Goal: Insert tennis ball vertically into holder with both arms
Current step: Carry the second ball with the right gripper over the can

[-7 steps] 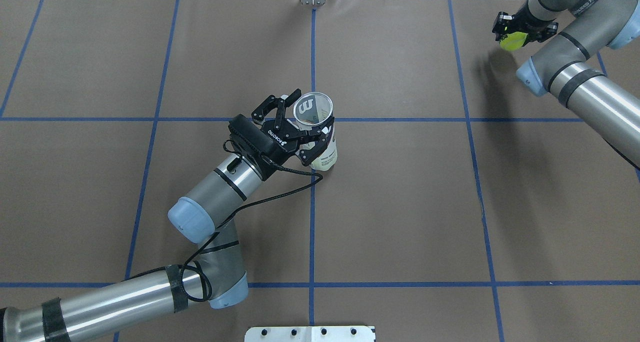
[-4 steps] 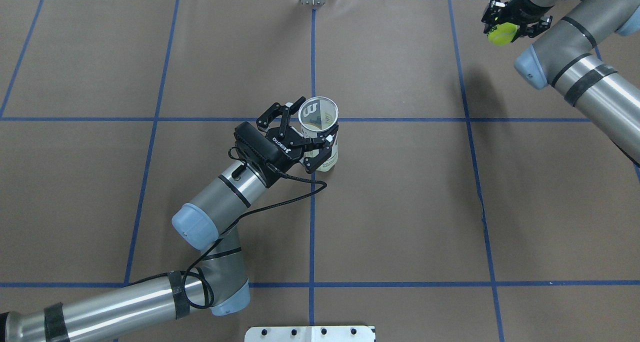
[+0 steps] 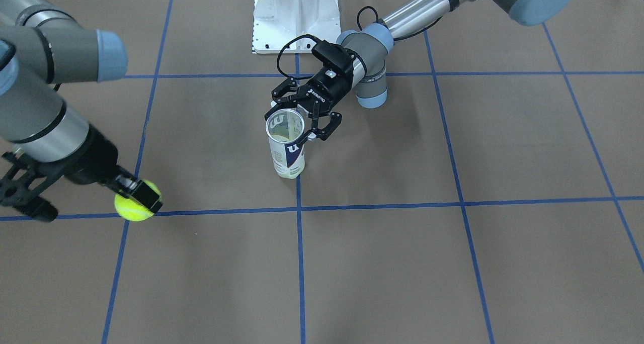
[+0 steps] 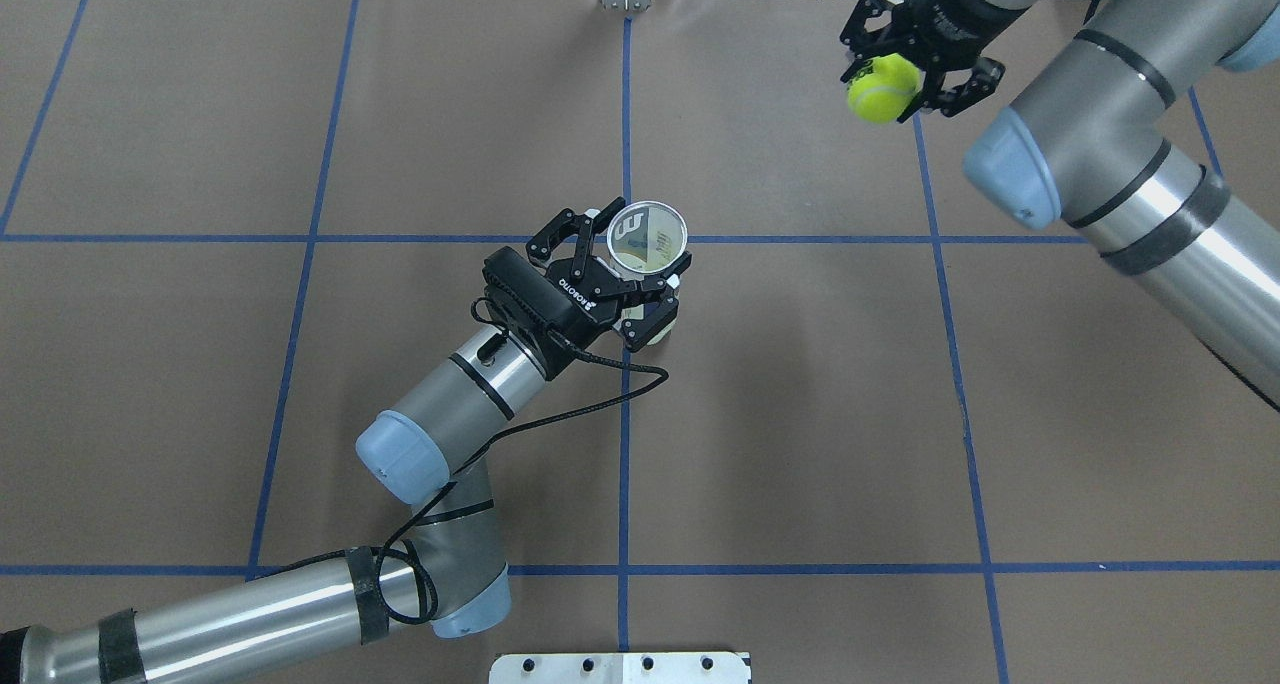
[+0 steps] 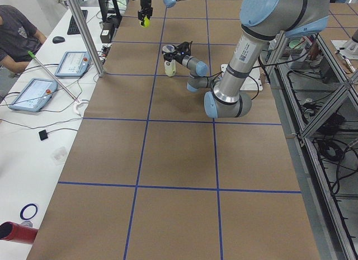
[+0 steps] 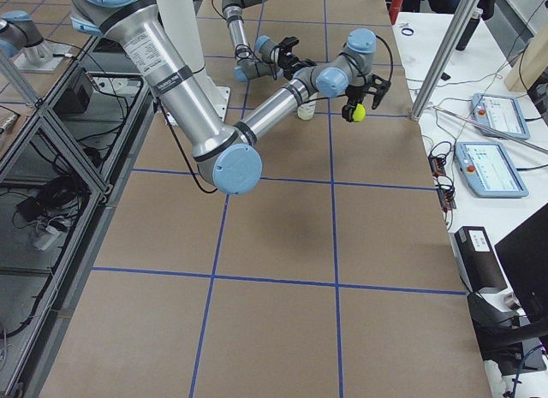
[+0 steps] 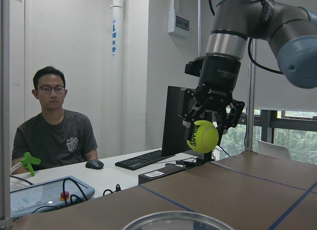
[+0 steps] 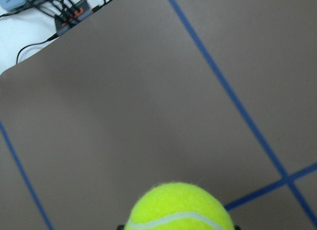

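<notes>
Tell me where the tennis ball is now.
In the overhead view the ball is at the table's far right, held above it in the right end effector, well away from the holder near the centre.

Overhead camera looks down from behind the white base point(image 4: 620, 667); front camera faces it, steep. Both share the holder point(image 3: 288, 155) at centre. Side cameras stand far; wrist cameras sit close.

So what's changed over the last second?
The right gripper, shut on the tennis ball, swung from the far right corner toward the middle, nearer the holder. The left gripper nudged the holder slightly rightward. Both grips stayed the same.
</notes>
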